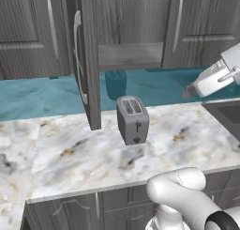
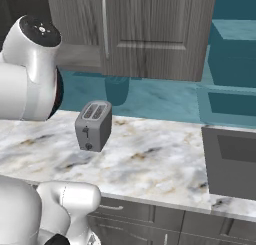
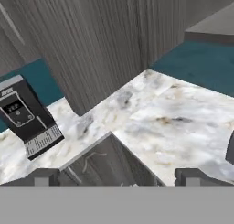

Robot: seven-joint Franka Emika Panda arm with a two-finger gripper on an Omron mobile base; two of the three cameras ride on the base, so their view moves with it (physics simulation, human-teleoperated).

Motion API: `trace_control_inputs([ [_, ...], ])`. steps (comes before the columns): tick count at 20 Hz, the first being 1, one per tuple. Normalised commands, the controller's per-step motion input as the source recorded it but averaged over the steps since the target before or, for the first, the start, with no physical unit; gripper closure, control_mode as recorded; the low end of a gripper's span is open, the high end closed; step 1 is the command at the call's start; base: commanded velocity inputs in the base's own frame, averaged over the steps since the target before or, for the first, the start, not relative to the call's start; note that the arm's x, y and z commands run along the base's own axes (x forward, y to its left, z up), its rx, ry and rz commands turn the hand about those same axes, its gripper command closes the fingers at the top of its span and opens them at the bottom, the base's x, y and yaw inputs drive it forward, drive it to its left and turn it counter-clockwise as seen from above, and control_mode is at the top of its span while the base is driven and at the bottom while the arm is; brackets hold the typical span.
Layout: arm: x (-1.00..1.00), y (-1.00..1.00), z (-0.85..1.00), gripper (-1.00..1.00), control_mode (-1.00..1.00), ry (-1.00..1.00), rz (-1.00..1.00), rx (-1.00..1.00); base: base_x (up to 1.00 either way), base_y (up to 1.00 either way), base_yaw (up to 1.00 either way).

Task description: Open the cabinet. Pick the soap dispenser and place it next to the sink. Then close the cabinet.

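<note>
In the left base view, the tall dark grey wood-grain cabinet (image 1: pixel 131 32) stood with its left door (image 1: pixel 89 60) swung out edge-on, long axis vertical, above the grey two-slot toaster (image 1: pixel 133 119) on the marble surface (image 1: pixel 70 149); opening looked done, while picking, placing and closing remained. In the right base view, the dark grey sink (image 2: pixel 232 161) lay at three o'clock; I couldn't pick out the soap dispenser. In the hand view, the pincer (image 3: pixel 118 176) gaped wide, holding nothing.

Toaster (image 1: pixel 132 119) mid-frame on the worktop (image 1: pixel 84 154), open cabinet door (image 1: pixel 88 60) just left, sink (image 1: pixel 227 114) at right edge.
</note>
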Motion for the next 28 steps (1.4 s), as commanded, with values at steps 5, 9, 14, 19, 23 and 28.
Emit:
trace_control_inputs([
  [5, 0.31, -0.44, -0.10, -1.00, -1.00, -0.08, -0.33, -0.17, 0.00, 0.00, 0.00],
  [9, 0.04, -0.31, 0.30, -1.00, -1.00, -0.08, -0.32, -0.06, 0.00, 0.00, 0.00],
  [14, 0.07, -0.41, 0.36, -1.00, -1.00, 0.00, -0.29, 0.00, 0.00, 0.00, 0.00],
  [19, 0.48, -0.37, -0.10, -1.00, -1.00, 0.00, -0.26, 0.00, 0.00, 0.00, 0.00],
  [23, 0.62, -0.33, -0.14, -1.00, -1.00, -0.01, -0.26, 0.00, 0.00, 0.00, 0.00],
  [28, 0.62, -0.25, -0.06, -1.00, -1.00, -0.13, -0.21, 0.00, 0.00, 0.00, 0.00],
])
